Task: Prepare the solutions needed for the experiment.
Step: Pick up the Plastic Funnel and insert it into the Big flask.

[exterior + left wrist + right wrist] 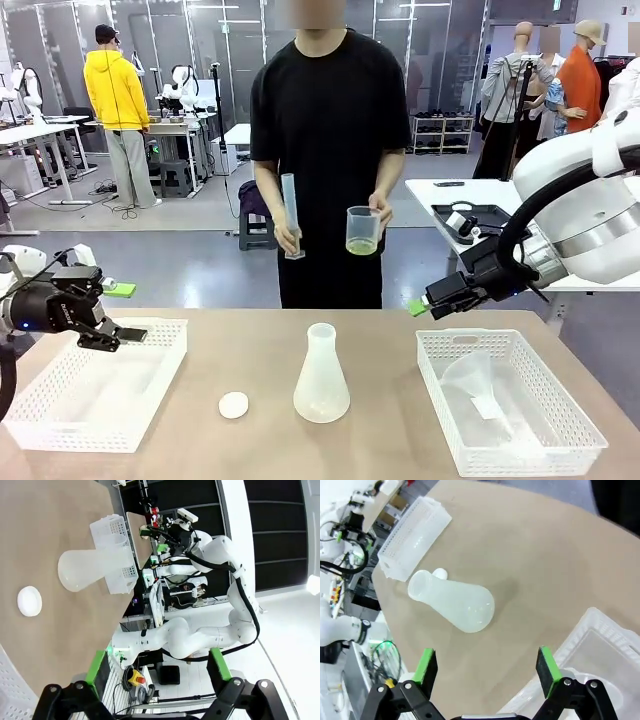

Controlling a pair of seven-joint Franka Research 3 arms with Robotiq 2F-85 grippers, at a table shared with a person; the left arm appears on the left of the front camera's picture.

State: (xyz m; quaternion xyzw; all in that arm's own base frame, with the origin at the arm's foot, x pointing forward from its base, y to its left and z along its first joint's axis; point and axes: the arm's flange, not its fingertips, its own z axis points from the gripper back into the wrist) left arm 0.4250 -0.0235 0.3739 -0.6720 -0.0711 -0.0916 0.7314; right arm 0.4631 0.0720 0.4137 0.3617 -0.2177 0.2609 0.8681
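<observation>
The solution [361, 247] is a pale yellow-green, clear liquid, only a shallow layer of it, lying level in the bottom of a clear plastic beaker [362, 225]. The beaker is upright, with printed marks up its wall, and most of it above the liquid is bare. One of the person's hands [381, 212] grips it by the rim and side, in front of the body, beyond the far edge of the table [420, 325]. The frosted conical flask [321, 380] stands upright mid-table, mouth open; whether it holds any liquid cannot be told through its cloudy wall.
</observation>
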